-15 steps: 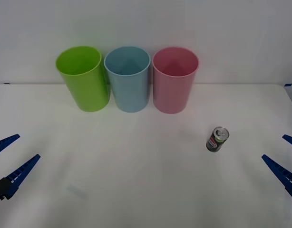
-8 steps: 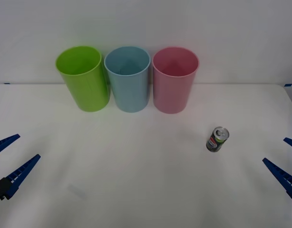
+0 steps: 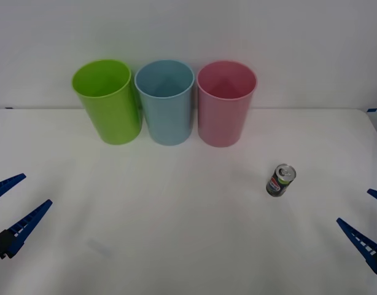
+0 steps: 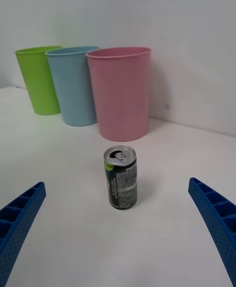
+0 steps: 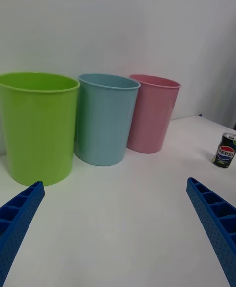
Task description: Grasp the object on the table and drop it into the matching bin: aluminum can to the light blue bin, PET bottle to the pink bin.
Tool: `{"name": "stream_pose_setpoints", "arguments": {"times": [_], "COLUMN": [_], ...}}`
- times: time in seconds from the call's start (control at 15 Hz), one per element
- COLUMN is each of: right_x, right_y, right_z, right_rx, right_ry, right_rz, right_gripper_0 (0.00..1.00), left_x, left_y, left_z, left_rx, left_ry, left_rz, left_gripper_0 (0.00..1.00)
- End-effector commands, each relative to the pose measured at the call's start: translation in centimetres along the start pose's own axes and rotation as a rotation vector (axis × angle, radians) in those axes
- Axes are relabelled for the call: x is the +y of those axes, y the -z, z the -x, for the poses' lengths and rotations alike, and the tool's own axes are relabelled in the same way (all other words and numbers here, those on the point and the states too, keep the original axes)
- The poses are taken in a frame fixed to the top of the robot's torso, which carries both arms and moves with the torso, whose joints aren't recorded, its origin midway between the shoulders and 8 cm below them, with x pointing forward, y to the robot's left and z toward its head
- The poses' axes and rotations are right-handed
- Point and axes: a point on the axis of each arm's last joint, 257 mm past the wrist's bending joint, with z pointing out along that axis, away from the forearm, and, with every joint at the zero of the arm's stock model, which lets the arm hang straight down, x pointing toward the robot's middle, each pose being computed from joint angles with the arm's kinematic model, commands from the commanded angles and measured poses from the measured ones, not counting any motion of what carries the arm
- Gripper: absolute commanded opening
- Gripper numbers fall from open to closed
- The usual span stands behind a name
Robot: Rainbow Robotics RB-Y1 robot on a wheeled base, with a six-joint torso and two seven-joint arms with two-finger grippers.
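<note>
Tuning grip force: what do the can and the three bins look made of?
Can: looks like thin metal, given the shiny silver pull-tab top; printed dark label, smooth wall.
Light blue bin, pink bin, lime green bin: probably moulded plastic, judging by the uniform colour, smooth satin walls and thin rims.

You saw the right gripper (image 3: 375, 225) cut off by the front view's right edge, one fingertip barely in frame. The left gripper (image 3: 11, 208) ran off the left edge, its body out of sight. In both wrist views the fingers (image 4: 18, 223) were clipped at the lower corners. The aluminum can (image 5: 226, 150) was partly cropped in the left wrist view, and its label was too small for you to read in the front view.
</note>
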Motion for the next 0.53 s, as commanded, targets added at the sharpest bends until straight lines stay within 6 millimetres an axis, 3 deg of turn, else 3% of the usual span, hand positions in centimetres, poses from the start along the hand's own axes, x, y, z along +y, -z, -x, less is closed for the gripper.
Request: {"name": "stream_pose_setpoints", "arguments": {"times": [0.07,0.53], "right_x": [-0.4,0.6], "right_y": [0.3,-1.0], "right_z": [-1.7,-6.2], "right_rx": [0.018,0.043], "right_ry": [0.039,-0.074], "right_rz": [-0.014,0.002], "right_gripper_0": [1.0,1.0], "left_x": [0.0,0.0], "left_y": [0.0,0.0], "left_z": [0.0,0.0], "left_rx": [0.0,0.0], "left_ry": [0.0,0.0], "left_rz": [0.0,0.0], "left_gripper_0": [1.0,1.0]}}
